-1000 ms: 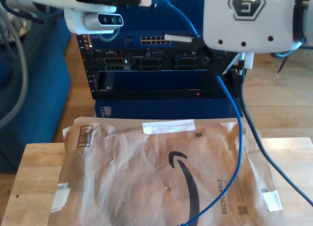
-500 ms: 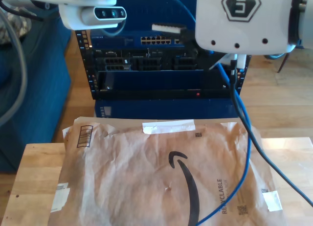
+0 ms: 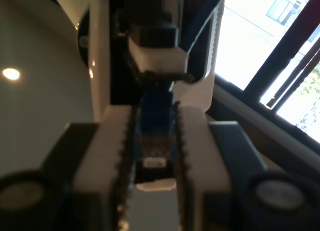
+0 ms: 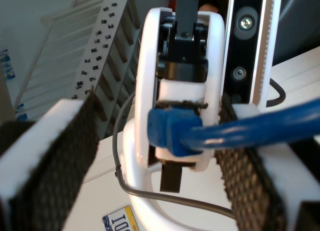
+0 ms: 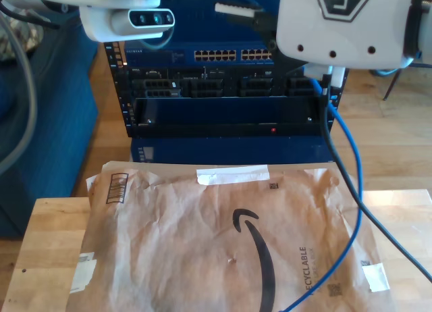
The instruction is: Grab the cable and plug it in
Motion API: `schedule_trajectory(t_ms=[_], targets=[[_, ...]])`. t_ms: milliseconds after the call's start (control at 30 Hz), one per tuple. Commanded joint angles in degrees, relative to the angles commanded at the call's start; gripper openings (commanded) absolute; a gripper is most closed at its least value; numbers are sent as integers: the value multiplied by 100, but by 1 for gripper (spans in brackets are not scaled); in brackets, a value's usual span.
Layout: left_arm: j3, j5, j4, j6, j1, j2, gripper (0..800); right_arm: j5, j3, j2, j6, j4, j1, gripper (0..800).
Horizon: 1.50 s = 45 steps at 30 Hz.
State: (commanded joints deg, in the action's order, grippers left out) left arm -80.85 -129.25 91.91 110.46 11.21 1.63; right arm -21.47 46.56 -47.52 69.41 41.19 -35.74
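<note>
My first pincer (image 3: 152,113) is clamped on the translucent blue plug end of the thin bright-blue ethernet cable (image 3: 152,131). The plug sits squeezed between the two white serrated fingers (image 3: 112,156), and the first wrist view looks past them at the white body of the other pincer just beyond.

My second pincer (image 4: 157,121) has its jaws standing wide apart, the black meshed pads (image 4: 55,156) well clear of each other. The cable (image 4: 260,126) comes in across one pad, and its blue boot meets the white fingers of the pincer facing it. I cannot tell whether the cable touches that pad.

In the exterior view the cable (image 5: 352,190) hangs from under the big white arm housing (image 5: 344,21) at that view's upper right. It drops in a loose curve beside a thicker black cable (image 5: 341,170), then passes over the crumpled brown paper mailer (image 5: 189,244) to the bottom edge. The mailer lies on the pale wooden table (image 5: 47,238) and covers most of it. Behind the table stands a black and blue rack of network equipment (image 5: 223,96), with a row of small ports (image 5: 229,55) along its upper unit. A white wrist camera (image 5: 128,21) sits at the exterior view's upper left.
</note>
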Motion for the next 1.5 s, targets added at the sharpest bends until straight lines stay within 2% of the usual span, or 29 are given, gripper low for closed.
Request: schedule_trajectory(t_ms=[333,400,667,767,833,867,933,967,1033,1100,1167,1200,1233,1300,1367,1500], targets=[[-9,-97,220,-26,9,0,26,0,-18,0,9,0,-70,321],[0,-97,220,-26,9,0,26,0,-9,0,9,0,-70,286],[26,-105,220,-26,0,0,26,0,-9,-35,9,70,-79,262],[26,-105,211,-26,0,0,26,0,-9,-35,9,132,-79,216],[26,-105,211,-26,0,0,28,9,-18,-44,9,229,-79,123],[35,-114,211,-26,0,0,62,9,-18,-70,9,308,-79,82],[62,-158,229,-44,0,9,211,9,-18,-88,0,396,-79,23],[62,-185,255,-62,0,9,293,9,-18,-88,0,396,-79,21],[79,-202,343,-97,0,9,345,9,-18,-88,9,396,-79,9],[88,-202,457,-114,-9,9,511,9,-26,-88,9,404,-79,4],[79,-193,536,-149,0,9,711,9,-53,-79,18,431,-79,3],[53,-176,536,-141,0,0,737,9,-53,-62,26,448,-70,3],[44,-158,510,-132,0,-9,794,9,-53,-44,97,448,-70,3],[44,-114,475,-114,35,-18,799,-18,-53,44,237,431,-35,3],[44,158,343,-132,369,0,799,-35,-62,246,237,431,18,3],[-26,738,-747,-149,932,26,799,-35,-53,492,237,378,202,2]])
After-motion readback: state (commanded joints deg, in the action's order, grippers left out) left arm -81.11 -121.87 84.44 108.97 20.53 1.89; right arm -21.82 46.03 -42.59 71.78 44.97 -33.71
